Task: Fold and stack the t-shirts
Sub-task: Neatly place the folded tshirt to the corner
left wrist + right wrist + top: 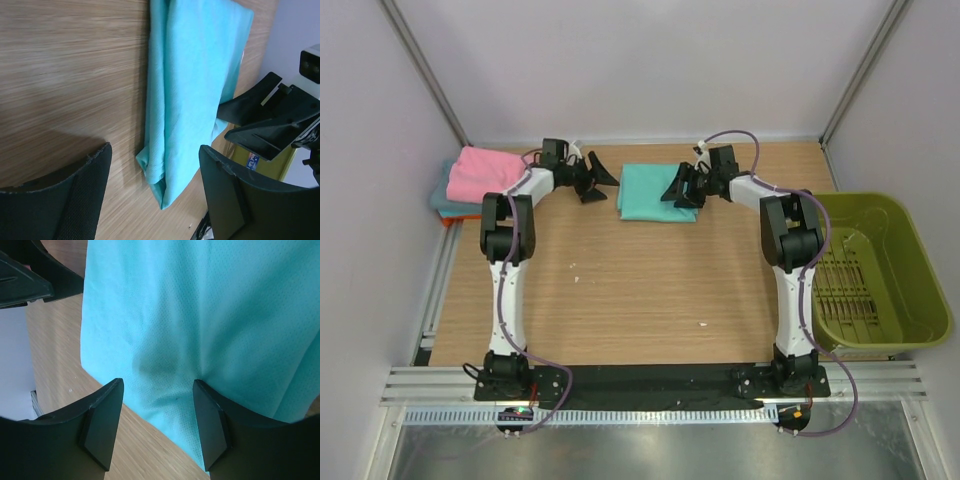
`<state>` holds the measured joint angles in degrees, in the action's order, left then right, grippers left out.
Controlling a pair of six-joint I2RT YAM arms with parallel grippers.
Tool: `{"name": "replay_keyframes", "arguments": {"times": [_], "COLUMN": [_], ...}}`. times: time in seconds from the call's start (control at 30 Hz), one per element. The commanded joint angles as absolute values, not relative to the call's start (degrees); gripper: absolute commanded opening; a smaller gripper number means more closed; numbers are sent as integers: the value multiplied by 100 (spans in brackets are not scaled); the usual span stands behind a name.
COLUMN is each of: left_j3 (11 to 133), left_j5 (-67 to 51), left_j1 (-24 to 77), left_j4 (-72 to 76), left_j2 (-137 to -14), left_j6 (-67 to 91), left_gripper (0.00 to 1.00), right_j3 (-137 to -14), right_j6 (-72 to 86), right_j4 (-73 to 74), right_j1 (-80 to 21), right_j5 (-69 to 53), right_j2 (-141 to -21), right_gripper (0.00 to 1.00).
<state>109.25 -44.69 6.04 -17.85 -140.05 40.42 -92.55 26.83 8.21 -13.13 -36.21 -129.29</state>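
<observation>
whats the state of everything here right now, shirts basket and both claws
teal shirt, folded, lying flat on its own
pink shirt, folded, on top of other folded shirts at far left
basket, upright, at the right
left claw, open, beside the teal shirt's left edge
right claw, open, over the teal shirt's right edge

Top cam overhead; wrist cams close (share teal tee (190, 100)).

Left arm (510, 305) & right arm (792, 310): white links, blk joints, purple cables (745, 137), blk wedge-shaped end effector fingers (102, 425).
</observation>
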Motion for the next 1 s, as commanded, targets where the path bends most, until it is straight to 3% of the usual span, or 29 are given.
{"name": "replay_keyframes", "arguments": {"times": [0.0, 0.2, 0.6, 0.7, 0.83, 0.97], "left_j3": [11179, 11294, 11329, 11285, 11198, 11048], "left_j5": [-4588, -4632, -4974, -5080, -5142, -5185], "left_j1": [852, 1089, 1450, 1529, 1512, 1389], "left_j4": [-1521, -1319, -353, -158, -193, -779], "left_j2": [-14308, -14624, -15091, -15108, -14986, -14512], "left_j6": [4104, 4306, 5080, 5220, 5168, 4512], "left_gripper": [72, 70, 52, 41, 8, 0], "right_j3": [-9255, -9088, -8631, -8692, -8868, -9035], "right_j6": [2426, 2373, 2320, 2312, 2119, 1786], "right_j4": [835, 756, 703, 764, 993, 1362], "right_j1": [-1195, -1178, -1213, -1230, -1187, -942], "right_j5": [-3516, -3507, -3454, -3428, -3130, -2953], "right_j2": [-12893, -12885, -12674, -12604, -12323, -11595], "right_gripper": [64, 64, 64, 64, 65, 66]}}
